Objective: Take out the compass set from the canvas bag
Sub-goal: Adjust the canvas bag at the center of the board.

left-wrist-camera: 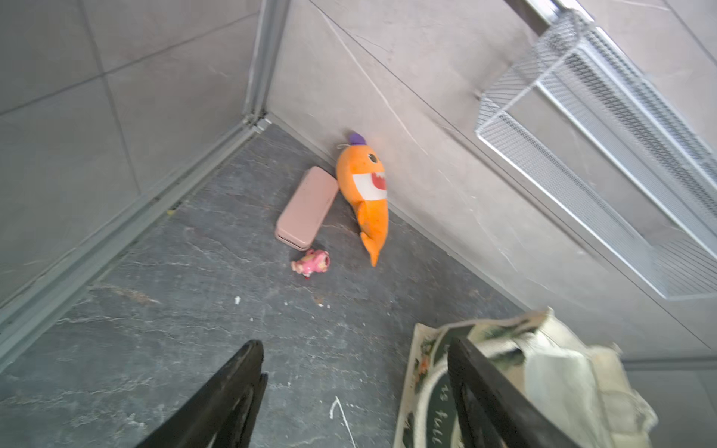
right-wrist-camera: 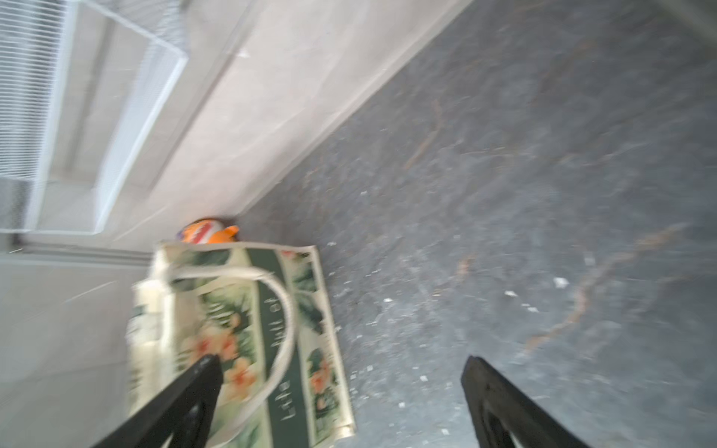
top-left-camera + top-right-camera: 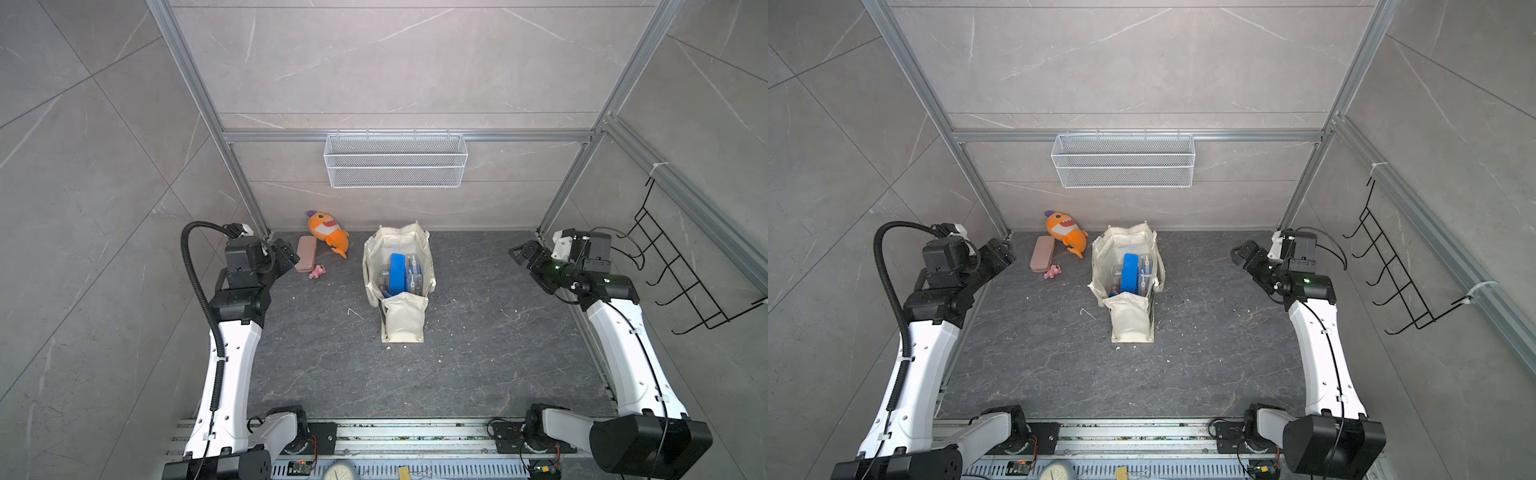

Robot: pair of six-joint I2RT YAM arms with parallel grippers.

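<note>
two hands spread wide, empty: left hand (image 3: 289, 253) and right hand (image 3: 521, 253) flank the canvas bag (image 3: 405, 322).

Canvas bag (image 3: 1102, 266) upright mid-table, mouth open. Blue case (image 3: 1130, 272) on edge inside, clear packs beside it. At the bag's 10 o'clock: orange plush (image 3: 1065, 232), pink case (image 3: 1042, 253), small pink toy (image 3: 1052, 271). Left gripper (image 3: 1000, 253) at 9 o'clock, right gripper (image 3: 1239, 251) at 3, both well apart from it.
</note>
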